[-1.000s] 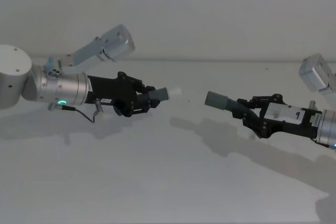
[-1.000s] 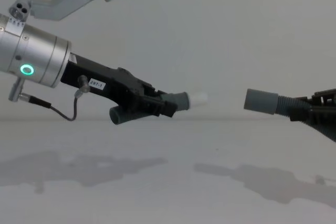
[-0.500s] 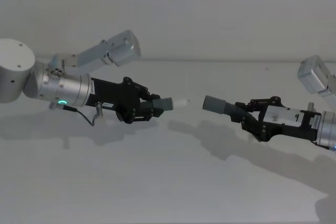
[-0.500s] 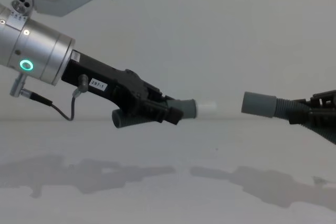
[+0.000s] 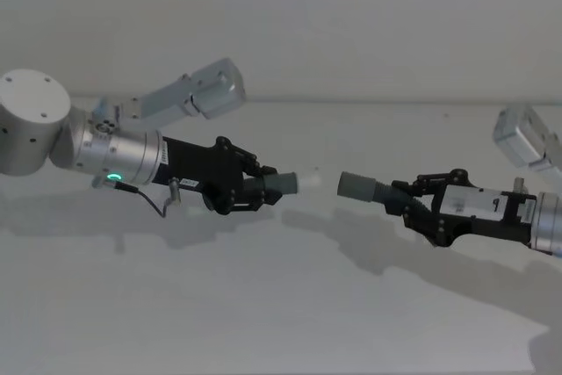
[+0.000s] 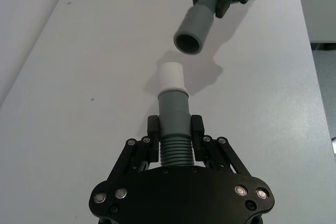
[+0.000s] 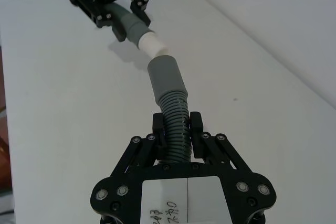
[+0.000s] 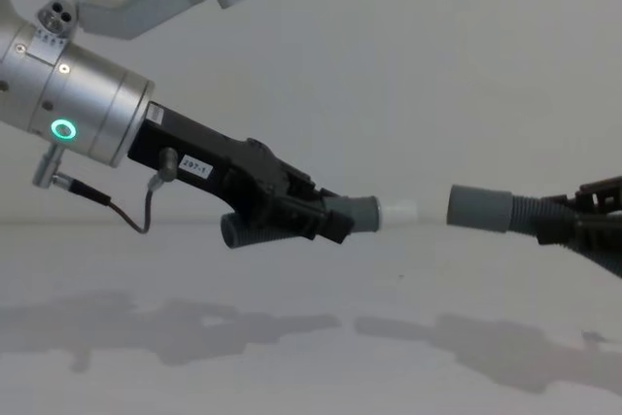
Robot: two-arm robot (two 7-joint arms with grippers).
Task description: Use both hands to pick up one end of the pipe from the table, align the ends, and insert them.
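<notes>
Clamps left gripper (image 5: 253,191) on white-tipped hose (image 6: 173,103), right gripper (image 7: 177,124) on open-cuffed hose (image 8: 481,208) (facing each other, near, not touching) above table (image 5: 263,305).

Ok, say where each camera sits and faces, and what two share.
Head: high, looking down on the table; left gripper and right gripper reach in.
Chest: low, looking across; left arm large, right gripper at the edge.
Left wrist: on the left arm, facing along the left hose to its white tip.
Right wrist: on the right arm, facing along the right hose to its cuff.
Shared: both wrist views show tip and cuff, not yet joined.
</notes>
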